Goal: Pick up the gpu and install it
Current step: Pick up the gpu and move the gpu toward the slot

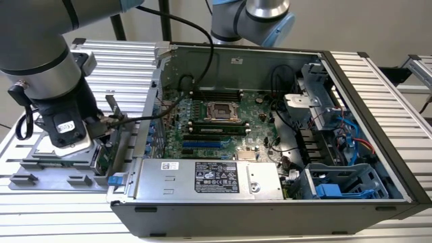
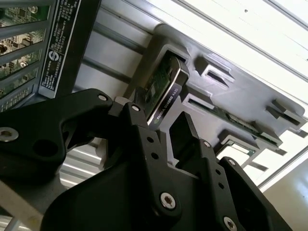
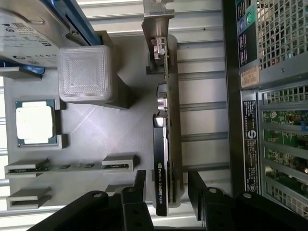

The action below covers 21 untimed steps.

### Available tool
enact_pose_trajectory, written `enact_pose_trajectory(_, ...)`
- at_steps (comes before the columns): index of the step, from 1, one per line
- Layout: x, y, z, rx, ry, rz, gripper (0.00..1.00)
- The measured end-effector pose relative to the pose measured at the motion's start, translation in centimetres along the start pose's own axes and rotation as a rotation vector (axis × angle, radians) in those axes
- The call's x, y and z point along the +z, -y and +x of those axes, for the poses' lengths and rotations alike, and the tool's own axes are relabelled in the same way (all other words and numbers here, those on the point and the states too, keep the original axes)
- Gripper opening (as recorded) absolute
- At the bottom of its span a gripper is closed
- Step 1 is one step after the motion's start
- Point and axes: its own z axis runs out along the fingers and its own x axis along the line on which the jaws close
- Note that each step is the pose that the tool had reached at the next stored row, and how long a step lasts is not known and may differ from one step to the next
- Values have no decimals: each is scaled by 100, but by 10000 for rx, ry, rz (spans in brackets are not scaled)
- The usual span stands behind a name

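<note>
The tool [image 3: 167, 185] hung low over the grey holder tray [image 3: 96, 139], its two black fingers [image 3: 139, 185] spread and straddling the gpu [image 3: 162, 144], one on each face, closed on nothing. The gpu stood on edge in its slot in the tray, silver end bracket [image 3: 156, 14] at the far end from the fingers. In the first wrist view, the perforated rear wall of the open computer case [image 3: 269, 120] ran close along one side of the card. On the other side sat a grey block [image 3: 83, 72], a processor chip [image 3: 34, 122] in its recess and a RAM stick [image 3: 67, 167] in its slot. Tray and case rested on the slatted desk [image 1: 378, 81].
</note>
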Motion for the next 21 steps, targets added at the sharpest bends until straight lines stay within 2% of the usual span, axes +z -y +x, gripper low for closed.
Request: enact_pose_trajectory(21, 157, 8, 22, 0, 0, 0, 100)
